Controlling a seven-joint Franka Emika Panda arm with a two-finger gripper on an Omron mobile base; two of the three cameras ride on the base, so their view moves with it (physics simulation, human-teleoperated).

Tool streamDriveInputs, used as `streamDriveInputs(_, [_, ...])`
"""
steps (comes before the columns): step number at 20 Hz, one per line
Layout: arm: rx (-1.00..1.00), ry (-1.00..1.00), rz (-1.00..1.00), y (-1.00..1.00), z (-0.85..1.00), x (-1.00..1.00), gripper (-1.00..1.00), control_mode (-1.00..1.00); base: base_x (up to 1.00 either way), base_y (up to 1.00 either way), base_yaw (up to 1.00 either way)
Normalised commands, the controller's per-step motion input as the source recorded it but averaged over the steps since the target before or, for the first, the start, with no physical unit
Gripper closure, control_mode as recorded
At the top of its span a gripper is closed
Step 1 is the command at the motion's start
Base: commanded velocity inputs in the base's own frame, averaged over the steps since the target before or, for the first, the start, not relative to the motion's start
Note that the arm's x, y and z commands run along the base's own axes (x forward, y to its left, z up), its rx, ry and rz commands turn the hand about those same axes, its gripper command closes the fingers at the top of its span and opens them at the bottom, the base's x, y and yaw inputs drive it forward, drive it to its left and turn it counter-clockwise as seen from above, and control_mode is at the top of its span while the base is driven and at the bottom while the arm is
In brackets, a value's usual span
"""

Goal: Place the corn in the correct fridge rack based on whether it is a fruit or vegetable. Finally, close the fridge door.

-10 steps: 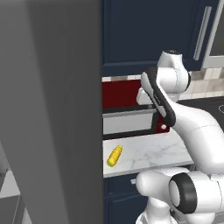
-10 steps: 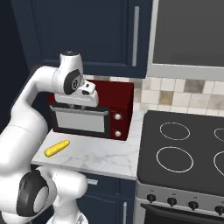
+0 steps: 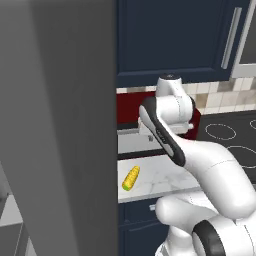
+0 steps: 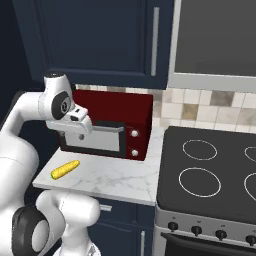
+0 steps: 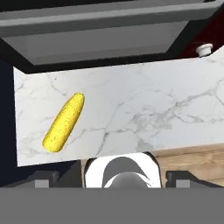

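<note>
The corn point(image 5: 64, 122) lies on the marble counter point(image 5: 144, 109) before the red microwave point(image 4: 117, 122). The fingers point(image 4: 80, 122) hang wide open and empty above it. The left base view adds the grey fridge door point(image 3: 60, 125).

Bare marble counter point(image 5: 144, 109) surrounds the corn point(image 5: 64, 121); the red microwave point(image 4: 117, 122) blocks behind, the grey fridge door point(image 3: 57, 125) walls the left.

Corn point(image 3: 131, 178) lies on marble counter point(image 3: 165, 175) beside fridge door point(image 3: 65, 130).
</note>
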Motion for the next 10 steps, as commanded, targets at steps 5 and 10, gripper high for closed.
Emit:
streamDriveInputs(5, [0.02, 0.01, -0.20, 0.46, -0.83, -0.03, -1.00, -1.00, 0.00, 0.00, 0.00])
streamDriveInputs(10, [0.01, 0.04, -0.01, 0.02, -0.56, 0.37, -1.00, -1.00, 0.00, 0.00, 0.00])
